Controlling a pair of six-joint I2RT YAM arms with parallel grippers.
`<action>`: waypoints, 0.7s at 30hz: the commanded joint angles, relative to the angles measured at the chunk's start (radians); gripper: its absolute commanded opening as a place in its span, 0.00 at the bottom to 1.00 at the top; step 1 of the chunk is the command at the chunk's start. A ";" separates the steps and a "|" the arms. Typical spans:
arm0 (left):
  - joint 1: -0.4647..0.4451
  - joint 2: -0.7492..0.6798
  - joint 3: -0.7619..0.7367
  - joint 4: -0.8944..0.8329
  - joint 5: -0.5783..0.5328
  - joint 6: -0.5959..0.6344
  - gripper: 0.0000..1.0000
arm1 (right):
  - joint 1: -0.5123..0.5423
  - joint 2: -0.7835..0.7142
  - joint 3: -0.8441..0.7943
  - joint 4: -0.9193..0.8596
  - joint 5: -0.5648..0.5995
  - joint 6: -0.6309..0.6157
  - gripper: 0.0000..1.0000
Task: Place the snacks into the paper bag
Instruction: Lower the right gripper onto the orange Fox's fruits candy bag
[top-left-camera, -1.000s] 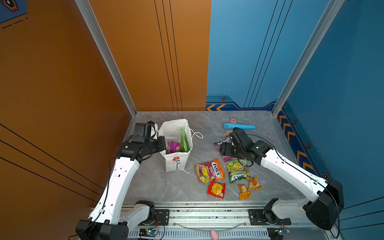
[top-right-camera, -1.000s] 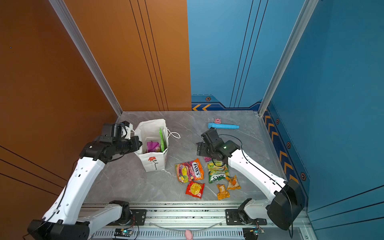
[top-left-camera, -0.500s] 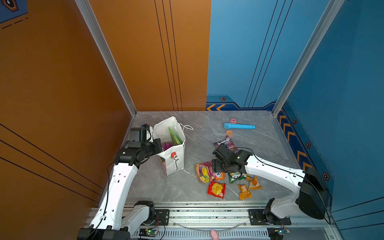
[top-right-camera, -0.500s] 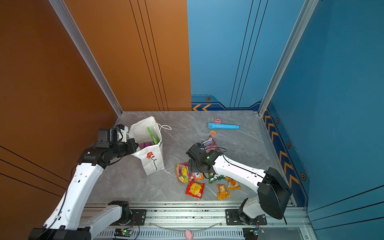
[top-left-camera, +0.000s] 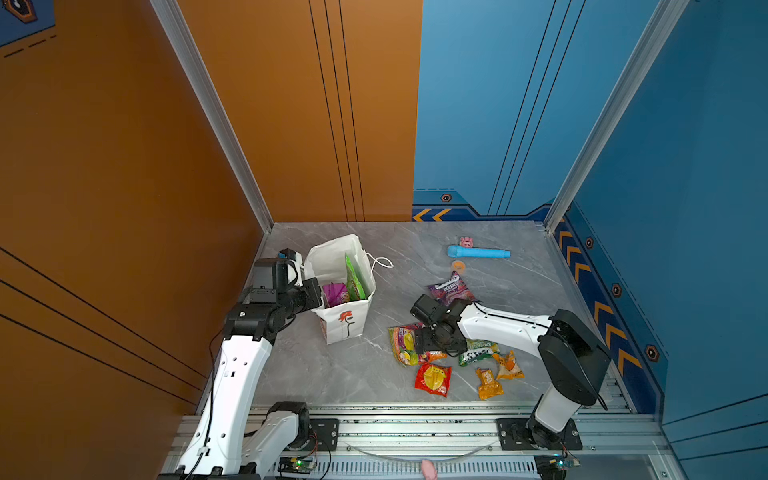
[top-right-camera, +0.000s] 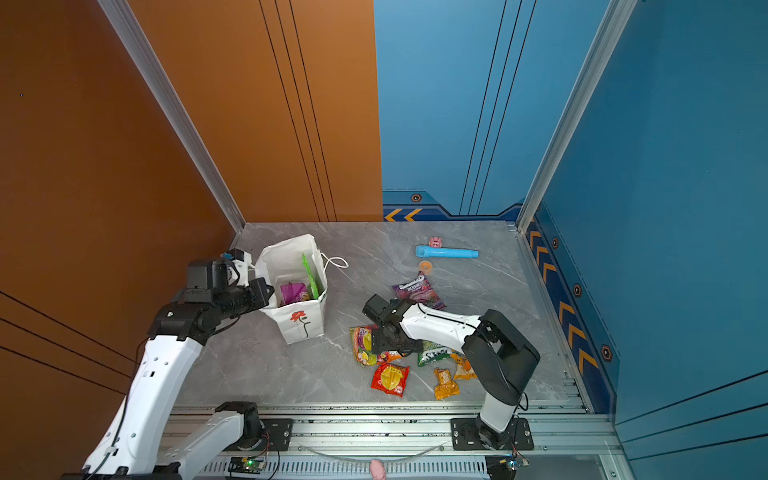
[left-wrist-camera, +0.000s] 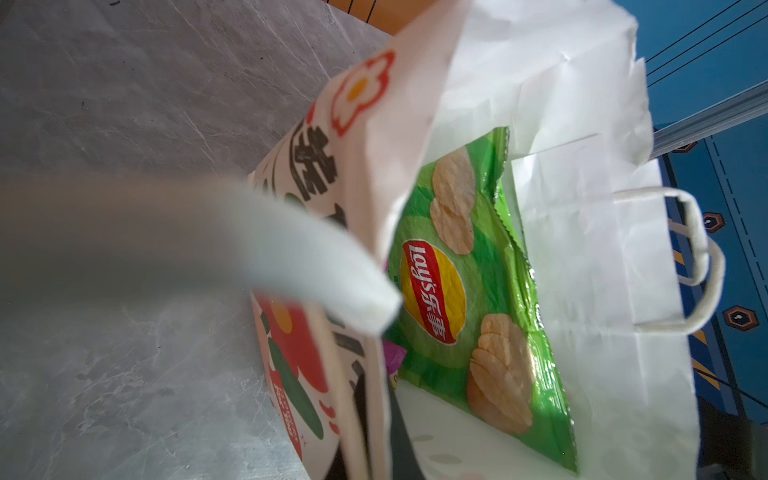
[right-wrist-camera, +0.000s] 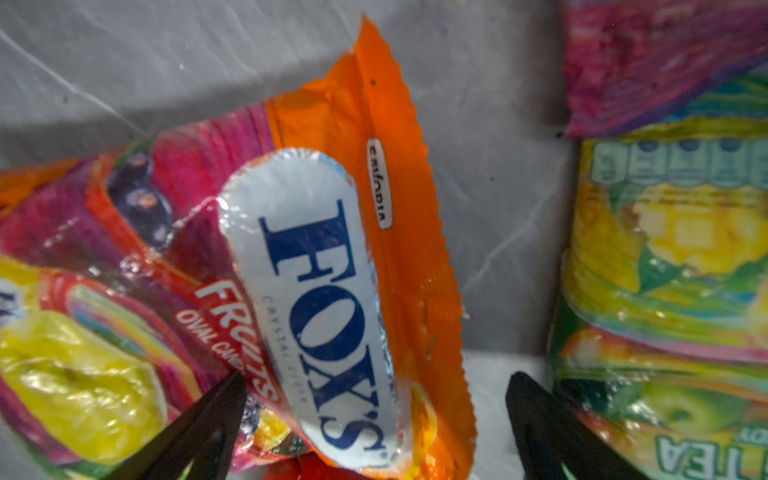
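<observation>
The white paper bag (top-left-camera: 347, 328) (top-right-camera: 301, 326) (left-wrist-camera: 582, 249) stands upright, with my left gripper (top-left-camera: 316, 291) (left-wrist-camera: 374, 436) shut on its near wall. Inside it are a green chips bag (top-left-camera: 354, 278) (left-wrist-camera: 465, 291) and a purple packet (top-left-camera: 334, 293). My right gripper (top-left-camera: 419, 345) (right-wrist-camera: 378, 380) is open, low over the orange candy bag (top-left-camera: 405, 345) (right-wrist-camera: 316, 270), its fingers either side of one end. Beside it lies a green candy bag (top-left-camera: 478, 353) (right-wrist-camera: 665, 270). A purple bag (top-left-camera: 453, 289), a red wrapper (top-left-camera: 433, 379) and two orange-yellow wrappers (top-left-camera: 489, 382) lie around.
A blue cylinder (top-left-camera: 478, 252), a small pink toy (top-left-camera: 466, 241) and a small orange round piece (top-left-camera: 458, 265) lie at the back right. Orange and blue walls close in the sides and back. A metal rail (top-left-camera: 415, 428) runs along the front edge.
My right gripper swung from the purple bag forward and down over the orange candy bag, its jaws opening wider. The paper bag rocked slightly in my left gripper's hold.
</observation>
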 joint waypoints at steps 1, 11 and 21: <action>0.007 -0.011 0.000 0.090 0.018 0.021 0.00 | -0.002 0.054 0.033 -0.019 -0.004 0.006 1.00; 0.006 -0.006 -0.003 0.090 0.006 0.022 0.00 | -0.060 0.041 0.091 0.046 -0.099 0.005 0.98; 0.008 -0.008 -0.004 0.085 -0.026 0.022 0.00 | -0.159 -0.067 -0.037 0.153 -0.193 0.053 0.84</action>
